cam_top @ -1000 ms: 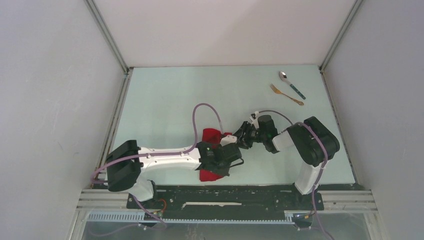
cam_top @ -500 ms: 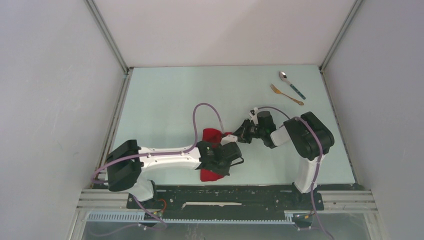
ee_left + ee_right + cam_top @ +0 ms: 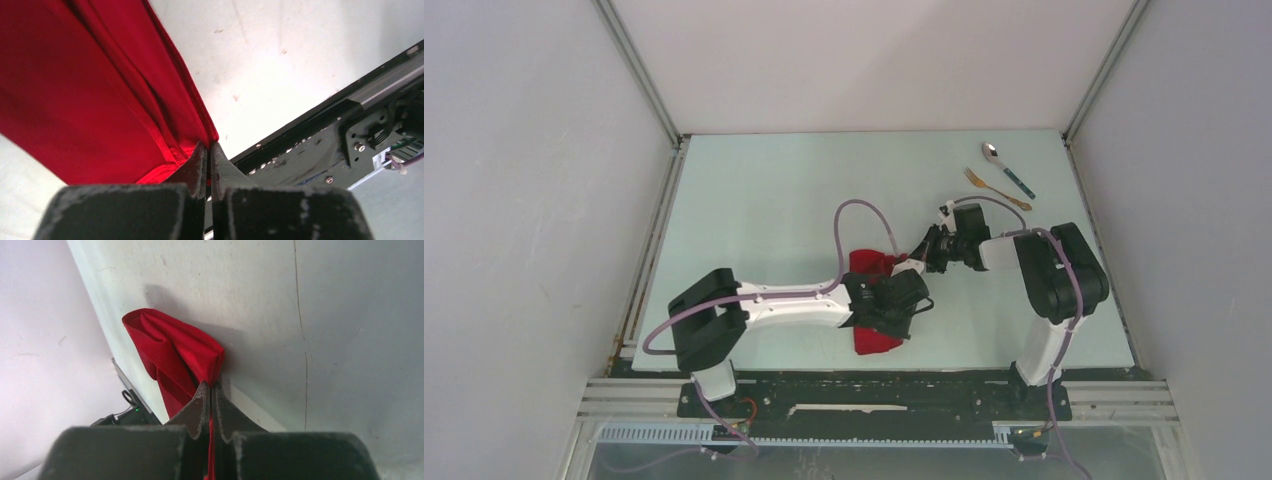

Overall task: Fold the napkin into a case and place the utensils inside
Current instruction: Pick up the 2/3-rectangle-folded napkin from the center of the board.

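Both arms have swung to the right since a second ago, carrying the bright red, slightly shiny cloth napkin (image 3: 865, 263) with them, a little farther from the near edge of the pale green bench (image 3: 754, 200). The left arm is now stretched further across.

The napkin is a partly folded, layered strip between the two hands, not yet a flat, tidy case. It is probably gripped at opposite ends so the layers stay together and the cloth stays taut while it is repositioned for the next fold.

The left hand (image 3: 210, 150) has its fingers pressed together on the near corner of the napkin, with red cloth caught between the tips and sloping away from them. The right hand (image 3: 211, 390) is likewise pinched tight on the far end, where a thin red edge runs down between its fingers. Beyond the tips the cloth bunches in a loose hump that casts a shadow on the bench. That end seems slightly lifted, though I cannot tell how much of the strip rests on the bench.

The silver spoon with a dark teal handle (image 3: 1007, 168) and the slim gold-bronze fork (image 3: 997, 189) lie side by side near the far right corner. They are well apart from the napkin, and neither hand is near them.
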